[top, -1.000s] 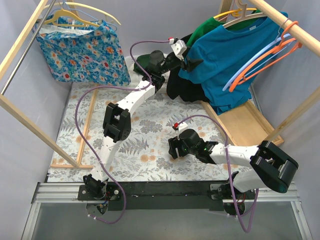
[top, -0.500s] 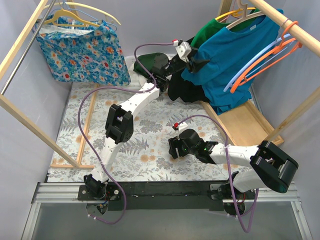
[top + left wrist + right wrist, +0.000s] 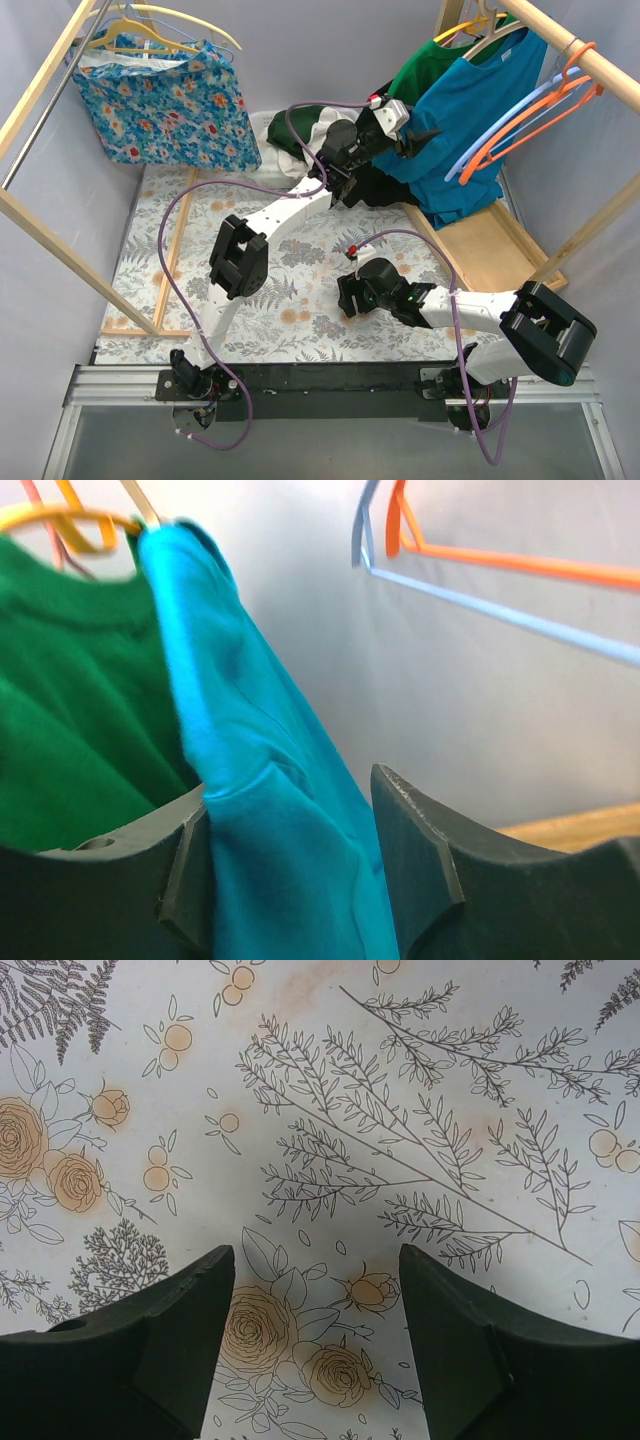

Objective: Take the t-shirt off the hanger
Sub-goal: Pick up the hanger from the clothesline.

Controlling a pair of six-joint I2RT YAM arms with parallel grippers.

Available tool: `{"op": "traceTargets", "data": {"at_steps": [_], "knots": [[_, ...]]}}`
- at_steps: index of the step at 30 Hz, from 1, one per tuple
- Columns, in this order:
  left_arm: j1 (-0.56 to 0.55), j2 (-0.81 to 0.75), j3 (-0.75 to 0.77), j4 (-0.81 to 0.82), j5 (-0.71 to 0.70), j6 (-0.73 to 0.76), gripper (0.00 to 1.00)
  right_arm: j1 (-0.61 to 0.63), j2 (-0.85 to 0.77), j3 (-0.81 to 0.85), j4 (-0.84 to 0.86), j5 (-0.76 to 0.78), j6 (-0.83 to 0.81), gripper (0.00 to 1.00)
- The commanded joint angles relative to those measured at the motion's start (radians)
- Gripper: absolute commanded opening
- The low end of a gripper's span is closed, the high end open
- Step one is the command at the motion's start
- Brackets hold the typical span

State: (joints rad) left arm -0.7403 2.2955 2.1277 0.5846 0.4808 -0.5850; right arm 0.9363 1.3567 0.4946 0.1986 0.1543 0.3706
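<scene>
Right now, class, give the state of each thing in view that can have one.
blue cotton t-shirt: on its pale hanger, edge not yet gripped.
green cotton t-shirt: hung up beside it.
orange plastic hanger: empty.
left gripper: part open around the blue cotton t-shirt.
right gripper: open, empty, over the flowered tablecloth.

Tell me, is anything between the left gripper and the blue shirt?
Nothing visible is. The blue shirt already hangs between the fingers of the left gripper. The green shirt hangs beside it, outside the fingers.
</scene>
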Motion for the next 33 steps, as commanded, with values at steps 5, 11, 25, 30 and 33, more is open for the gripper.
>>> {"op": "traceTargets", "data": {"at_steps": [5, 11, 25, 30, 33], "knots": [[-0.011, -0.09, 0.083, -0.018, -0.166, 0.005, 0.49, 0.002, 0.01, 0.005, -0.005, 0.013, 0.013, 0.74], [-0.011, -0.059, 0.13, -0.078, -0.173, -0.015, 0.41, 0.004, 0.015, 0.004, -0.005, 0.016, 0.013, 0.73], [-0.008, -0.002, 0.195, -0.261, -0.2, 0.001, 0.33, 0.004, 0.021, -0.004, -0.007, 0.028, 0.022, 0.72], [-0.008, -0.001, 0.195, -0.282, -0.243, 0.016, 0.2, 0.004, 0.022, -0.007, -0.004, 0.028, 0.024, 0.71], [-0.008, -0.014, 0.169, -0.259, -0.255, 0.01, 0.0, 0.004, 0.027, -0.004, -0.001, 0.024, 0.025, 0.71]]}}
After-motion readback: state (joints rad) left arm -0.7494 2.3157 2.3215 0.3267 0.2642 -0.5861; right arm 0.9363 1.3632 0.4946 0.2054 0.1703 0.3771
